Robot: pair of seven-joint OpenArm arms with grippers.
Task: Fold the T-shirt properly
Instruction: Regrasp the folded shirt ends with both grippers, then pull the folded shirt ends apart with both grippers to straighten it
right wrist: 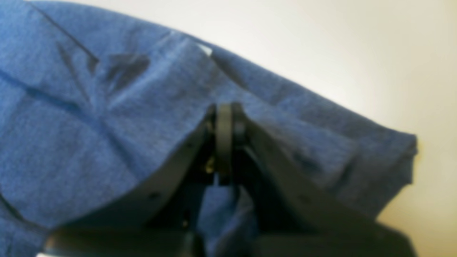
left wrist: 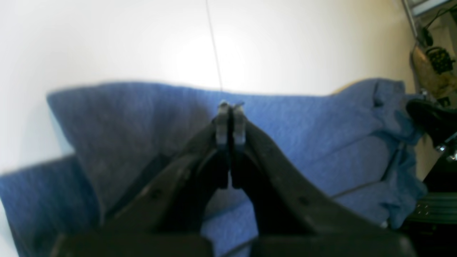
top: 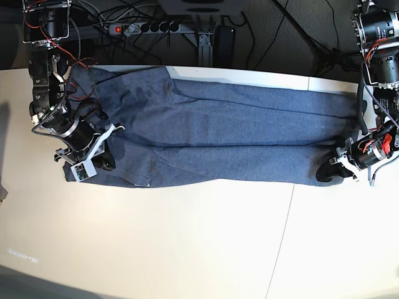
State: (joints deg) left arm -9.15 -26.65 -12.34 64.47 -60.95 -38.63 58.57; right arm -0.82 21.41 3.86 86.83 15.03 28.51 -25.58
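Across the white table (top: 187,249), both black claws are shut above the heathered blue T-shirt (top: 237,143), stretched long

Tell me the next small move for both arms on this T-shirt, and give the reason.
Probably move the left gripper back over the T-shirt and open it for a grasp. The left gripper and right gripper look closed at opposite ends of the T-shirt, which lies as a long band along the table.

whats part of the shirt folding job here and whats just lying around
Part of the job:
- T-shirt, folded into a long band
- left gripper, at one end
- right gripper, at the other end
- table, under the T-shirt

Just lying about:
- power strip
- cables
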